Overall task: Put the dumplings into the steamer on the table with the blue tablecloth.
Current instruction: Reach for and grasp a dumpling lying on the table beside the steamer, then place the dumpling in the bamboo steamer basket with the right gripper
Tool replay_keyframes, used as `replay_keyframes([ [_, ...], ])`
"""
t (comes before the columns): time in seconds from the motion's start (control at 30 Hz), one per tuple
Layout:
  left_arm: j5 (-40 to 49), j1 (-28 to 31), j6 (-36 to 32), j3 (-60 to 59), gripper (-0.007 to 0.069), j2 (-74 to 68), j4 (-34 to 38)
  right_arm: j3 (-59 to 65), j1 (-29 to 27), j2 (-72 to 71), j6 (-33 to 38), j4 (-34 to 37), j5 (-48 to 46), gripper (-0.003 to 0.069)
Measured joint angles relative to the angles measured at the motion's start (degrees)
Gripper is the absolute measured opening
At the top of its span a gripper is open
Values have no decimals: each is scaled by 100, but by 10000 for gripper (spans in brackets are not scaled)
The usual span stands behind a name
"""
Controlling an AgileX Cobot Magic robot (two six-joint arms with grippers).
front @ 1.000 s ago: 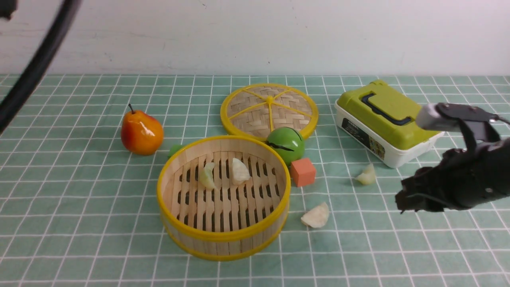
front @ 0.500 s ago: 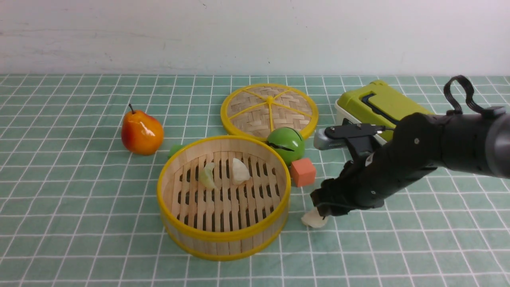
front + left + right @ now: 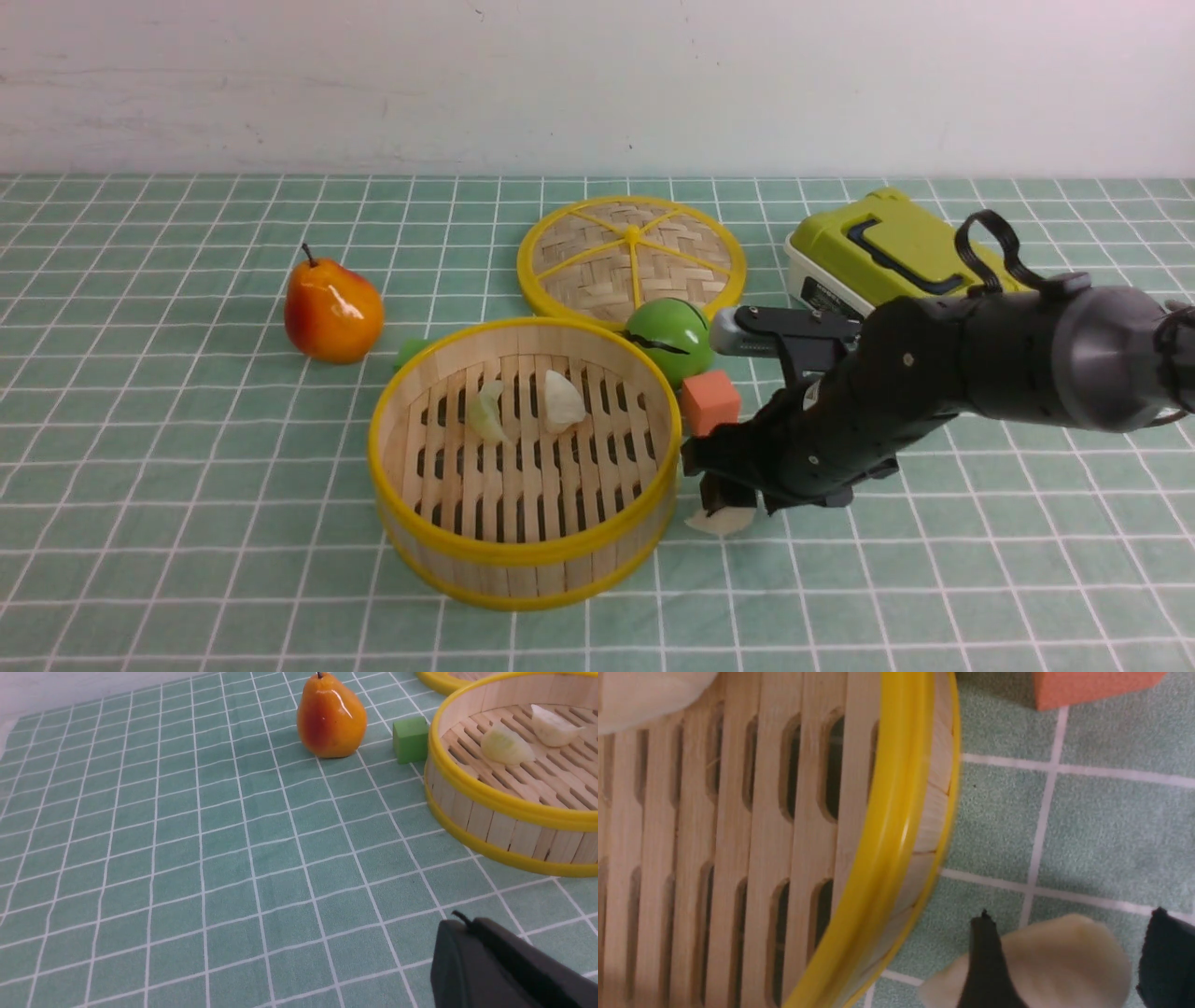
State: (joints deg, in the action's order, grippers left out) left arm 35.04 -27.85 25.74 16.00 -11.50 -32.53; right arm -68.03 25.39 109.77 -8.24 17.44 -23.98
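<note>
The steamer [image 3: 523, 555] stands on the table with the blue tablecloth [image 3: 187, 467] and holds two dumplings [image 3: 485, 411] [image 3: 563, 399]. A third dumpling [image 3: 719, 521] lies on the cloth just right of the steamer wall. My right gripper [image 3: 724, 495] is down over it, open. In the right wrist view its black fingertips [image 3: 983, 933] straddle this dumpling [image 3: 1064, 961]: one overlaps it and the other stands a little apart, away from the steamer rim [image 3: 887, 812]. My left gripper [image 3: 460, 921] is shut and empty above the cloth, near the steamer [image 3: 490, 798].
A pear [image 3: 332, 313] stands at the left, with a green cube [image 3: 410, 739] by the steamer. The woven lid [image 3: 631, 257] lies behind. A green ball [image 3: 669, 338] and an orange cube [image 3: 709, 399] sit close to my right arm. A green-lidded box [image 3: 878, 252] is at the right.
My right arm swept in from the far right, came down over the dumpling beside the steamer and nudged it slightly left. The left arm's cable left the front view.
</note>
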Motion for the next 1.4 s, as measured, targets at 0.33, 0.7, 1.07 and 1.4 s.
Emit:
replay_keyframes([
  [0.33,-47,0,6,0,-14,0,-102,-27,22,-307,438,-699,-278,53],
  [0.7,-49,0,11,0,-13,0,-129,-147,22,-1095,587,-1256,-952,-11],
  [1.07,-55,0,11,0,-12,0,-147,-1330,94,-1370,1333,98,-1390,-11],
  [1.4,-60,0,11,0,-6,0,-147,-1936,1064,-69,4540,2087,-1274,-11],
])
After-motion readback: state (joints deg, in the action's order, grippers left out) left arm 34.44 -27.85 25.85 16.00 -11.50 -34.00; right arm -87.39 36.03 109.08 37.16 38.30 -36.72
